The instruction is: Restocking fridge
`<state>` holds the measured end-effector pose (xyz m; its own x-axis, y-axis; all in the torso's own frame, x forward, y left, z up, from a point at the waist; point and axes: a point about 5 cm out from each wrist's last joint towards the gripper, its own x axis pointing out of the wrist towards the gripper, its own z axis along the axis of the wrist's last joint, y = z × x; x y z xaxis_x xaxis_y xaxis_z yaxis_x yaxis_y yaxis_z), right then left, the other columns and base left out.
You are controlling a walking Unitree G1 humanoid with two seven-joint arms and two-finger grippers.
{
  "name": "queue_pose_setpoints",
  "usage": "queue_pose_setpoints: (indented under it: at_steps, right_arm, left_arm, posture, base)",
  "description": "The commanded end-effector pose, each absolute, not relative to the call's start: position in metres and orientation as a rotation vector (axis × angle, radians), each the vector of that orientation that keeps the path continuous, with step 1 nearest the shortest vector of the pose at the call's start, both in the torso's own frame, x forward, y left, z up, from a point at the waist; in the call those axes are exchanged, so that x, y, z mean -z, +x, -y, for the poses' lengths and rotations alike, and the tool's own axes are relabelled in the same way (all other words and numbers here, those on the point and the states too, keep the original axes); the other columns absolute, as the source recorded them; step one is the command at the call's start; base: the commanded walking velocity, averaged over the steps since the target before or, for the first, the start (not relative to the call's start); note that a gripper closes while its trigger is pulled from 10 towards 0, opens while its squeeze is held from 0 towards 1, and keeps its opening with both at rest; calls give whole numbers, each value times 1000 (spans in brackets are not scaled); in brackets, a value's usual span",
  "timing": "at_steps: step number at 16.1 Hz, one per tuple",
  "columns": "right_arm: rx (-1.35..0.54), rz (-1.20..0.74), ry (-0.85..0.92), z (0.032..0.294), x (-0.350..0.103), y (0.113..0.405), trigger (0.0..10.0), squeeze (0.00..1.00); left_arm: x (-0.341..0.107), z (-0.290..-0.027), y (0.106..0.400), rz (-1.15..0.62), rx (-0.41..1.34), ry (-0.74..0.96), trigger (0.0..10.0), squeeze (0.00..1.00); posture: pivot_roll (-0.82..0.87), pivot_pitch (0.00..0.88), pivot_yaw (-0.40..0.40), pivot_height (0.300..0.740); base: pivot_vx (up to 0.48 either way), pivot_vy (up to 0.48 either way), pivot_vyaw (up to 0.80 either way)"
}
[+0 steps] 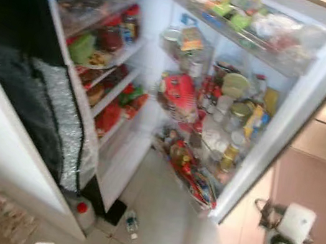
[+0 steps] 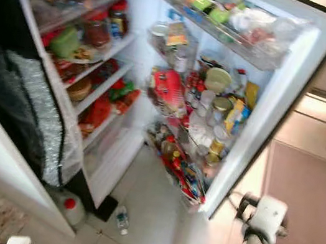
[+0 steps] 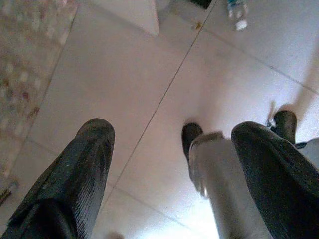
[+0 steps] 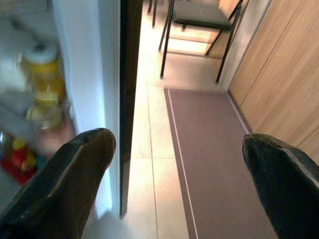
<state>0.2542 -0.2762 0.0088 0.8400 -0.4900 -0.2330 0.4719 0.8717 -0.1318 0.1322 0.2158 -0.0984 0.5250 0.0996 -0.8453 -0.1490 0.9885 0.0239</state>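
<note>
The fridge [image 1: 121,152] stands open in front of me, its inner shelves [image 1: 122,58] packed with jars, a green item and red packs. Its door [image 1: 297,114] swings out to the right, and the door racks hold bottles, jars and a red bag [image 1: 179,93]. My right arm [image 1: 290,230] hangs low beside the door's edge. The right gripper [image 4: 177,142] is open and empty, facing the door edge [image 4: 127,99] and yellow jars [image 4: 45,74]. My left gripper [image 3: 172,134] is open and empty, pointing down at the tiled floor.
A small bottle [image 1: 131,222] and a red-capped white jug [image 1: 81,212] lie on the floor by the fridge's foot. A black and silver cover [image 1: 55,122] hangs on the left. A brown mat [image 4: 214,164], a chair [image 4: 199,15] and a patterned rug [image 3: 25,74] lie around.
</note>
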Motion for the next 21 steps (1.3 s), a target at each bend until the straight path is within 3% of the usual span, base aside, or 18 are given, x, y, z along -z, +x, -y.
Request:
queue_pose_setpoints:
  at_steps: [1,7,12,16,21]
  right_arm:
    - [540,-299,-52,273,2,243,10000,0]
    - [729,-110,-97,292,-34,258,10000,0]
    - [722,-26,-89,290,-59,281,10000,0]
    - [626,39,-96,271,-78,304,10000,0]
    - [586,59,-102,262,-82,309,10000,0]
  left_arm:
    - [99,-218,129,-1025,-149,-50,10000,0]
    - [99,-218,129,-1023,-147,-47,10000,0]
    - [99,-217,130,-1021,-149,-53,10000,0]
    - [99,-217,131,-1016,-155,-57,10000,0]
    - [99,-217,131,-1016,-152,-55,10000,0]
  posture:
    - [-204,0,67,740]
    - [-203,0,63,740]
    - [-198,0,55,740]
    - [-191,0,53,740]
    - [-195,0,56,740]
  base:
    - [0,0,0]
    - [0,0,0]
    - [0,0,0]
    - [0,0,0]
    - [0,0,0]
